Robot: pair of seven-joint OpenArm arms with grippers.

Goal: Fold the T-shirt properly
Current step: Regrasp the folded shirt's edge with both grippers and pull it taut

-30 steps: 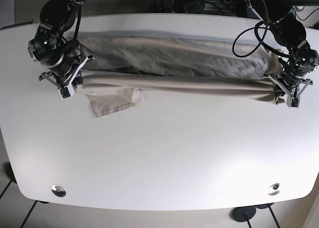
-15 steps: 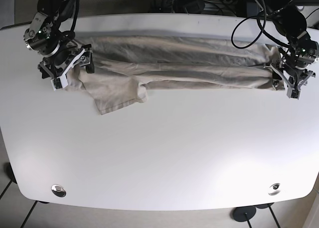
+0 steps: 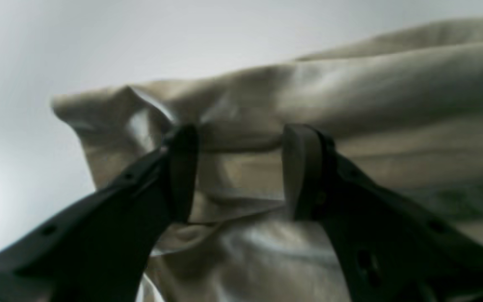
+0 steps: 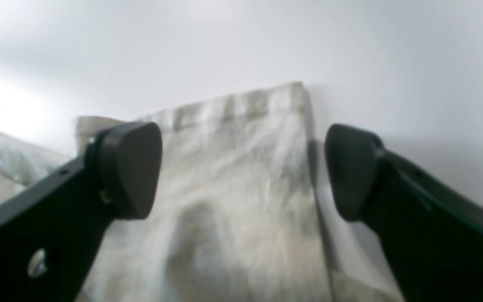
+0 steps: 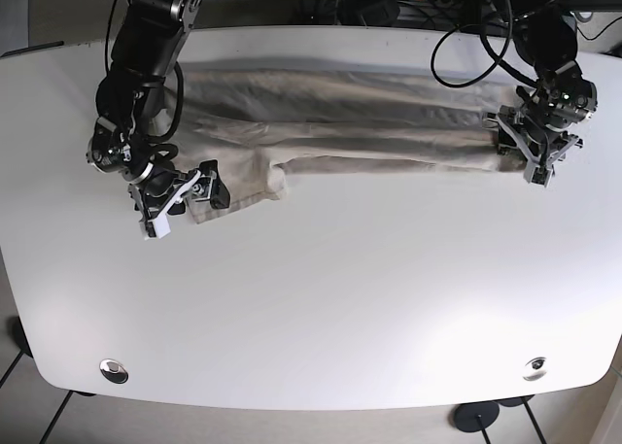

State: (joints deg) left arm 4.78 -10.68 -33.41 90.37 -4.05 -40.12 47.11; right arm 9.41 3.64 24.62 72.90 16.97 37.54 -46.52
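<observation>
T-shirt (image 5: 340, 123) stretched along table (image 5: 321, 298) far side. Right gripper (image 4: 241, 167) jaws apart over its sleeve (image 4: 241, 188); left gripper (image 3: 237, 167) jaws apart, straddling opposite-end fold.

Both wrist views are soft with blur. In the left wrist view the T-shirt (image 3: 350, 109) runs off the right and bottom edges, and whether the left gripper (image 3: 239, 172) pinches cloth cannot be told. The right gripper (image 4: 241, 172) arms leave the frame's lower corners. In the base view both arms' upper links are cut off at the top.
</observation>
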